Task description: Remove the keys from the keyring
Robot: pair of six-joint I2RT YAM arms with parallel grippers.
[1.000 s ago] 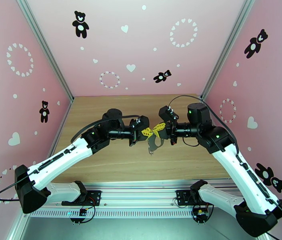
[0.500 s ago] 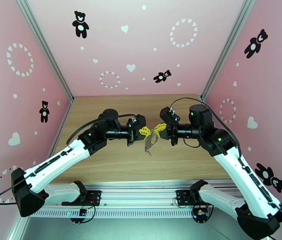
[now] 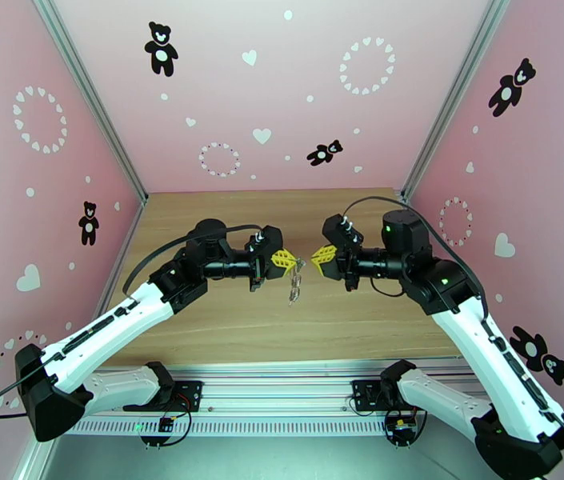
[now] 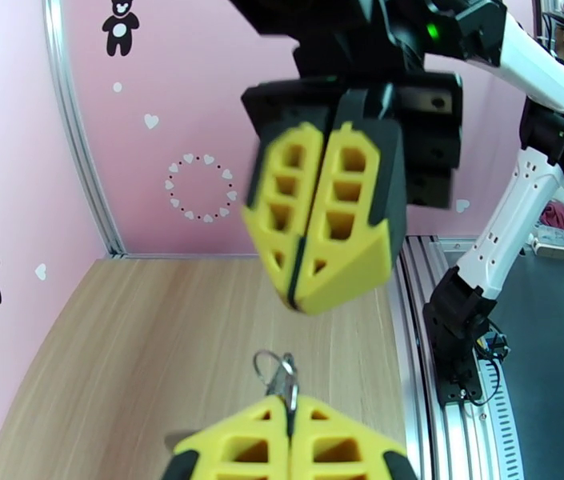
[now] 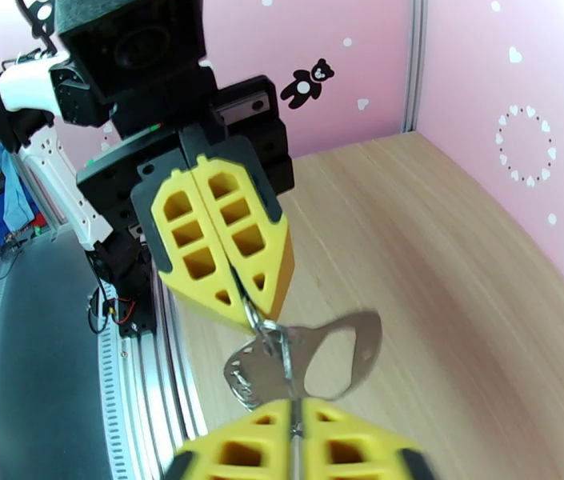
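Observation:
My left gripper (image 3: 284, 260) is shut on the small ring cluster (image 4: 279, 376) of the keyring (image 3: 294, 286), which hangs from its yellow fingertips above the table. In the right wrist view the silvery oval loop (image 5: 336, 355) dangles below the left gripper (image 5: 243, 302), with a small rounded metal piece (image 5: 243, 379) beside it, possibly one of the keys. I cannot tell the keys apart from the rings. My right gripper (image 3: 319, 258) faces the left one across a small gap, its yellow fingers (image 4: 338, 226) together, with nothing visible between them.
The wooden table (image 3: 226, 322) lies below both arms, inside pink walls with bear and heart stickers. An aluminium rail (image 3: 282, 394) with the arm bases runs along the near edge.
The two grippers have drawn apart and the left arm has shifted left. The right gripper has come off the keyring, which now hangs from the left gripper alone.

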